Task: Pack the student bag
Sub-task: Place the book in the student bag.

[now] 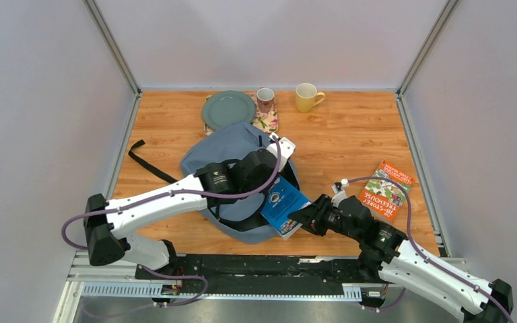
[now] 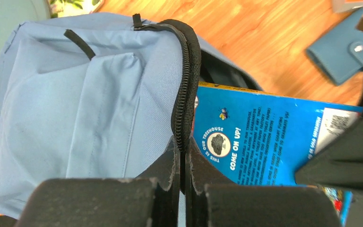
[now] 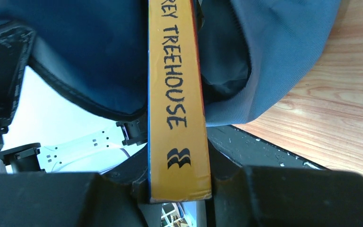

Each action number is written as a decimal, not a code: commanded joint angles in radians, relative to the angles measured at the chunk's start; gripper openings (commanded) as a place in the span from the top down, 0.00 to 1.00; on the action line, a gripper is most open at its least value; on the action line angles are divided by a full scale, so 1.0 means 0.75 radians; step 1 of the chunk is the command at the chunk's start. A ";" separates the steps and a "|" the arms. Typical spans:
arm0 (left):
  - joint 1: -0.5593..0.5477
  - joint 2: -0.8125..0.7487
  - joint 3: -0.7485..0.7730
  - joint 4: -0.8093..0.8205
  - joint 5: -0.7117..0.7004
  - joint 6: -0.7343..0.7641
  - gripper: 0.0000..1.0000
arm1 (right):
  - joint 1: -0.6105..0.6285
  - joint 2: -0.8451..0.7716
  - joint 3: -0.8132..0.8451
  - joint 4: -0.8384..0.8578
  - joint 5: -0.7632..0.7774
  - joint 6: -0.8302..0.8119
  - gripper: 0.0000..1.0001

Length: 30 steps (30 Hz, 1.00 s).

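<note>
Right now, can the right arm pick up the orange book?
Probably not yet: the right gripper is shut on the blue book, partly in the bag. The orange book lies uncovered beside that arm.

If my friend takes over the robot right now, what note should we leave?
Left gripper: shut on the student bag at its zipper edge, holding the mouth open.
Right gripper: shut on the blue book.
Done: bag unzipped, blue book partly inside.
Left, probably: push it in, then pack the orange book lying on the table.
</note>
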 commanded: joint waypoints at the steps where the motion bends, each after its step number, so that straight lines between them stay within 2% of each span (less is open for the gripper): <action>1: -0.006 -0.144 0.053 0.098 0.107 0.035 1.00 | 0.000 -0.062 0.054 0.089 0.040 0.009 1.00; 9: -0.006 -0.287 -0.020 0.197 0.289 0.094 1.00 | 0.000 0.003 0.072 0.183 -0.009 0.003 1.00; 16: -0.006 -0.332 -0.047 0.182 0.253 0.125 1.00 | 0.000 0.100 0.074 0.355 -0.081 0.017 1.00; 22: -0.004 -0.358 -0.082 0.188 0.212 0.131 1.00 | 0.002 0.141 0.117 0.355 -0.093 0.003 1.00; 26: -0.006 -0.361 -0.057 0.160 0.212 0.139 1.00 | 0.041 0.088 0.181 0.139 0.045 -0.040 1.00; 28: -0.004 -0.369 -0.063 0.154 0.212 0.145 1.00 | 0.051 0.075 0.163 0.158 0.060 -0.034 1.00; 30: -0.006 -0.385 -0.074 0.162 0.214 0.154 1.00 | 0.051 0.096 0.136 0.283 0.030 0.009 1.00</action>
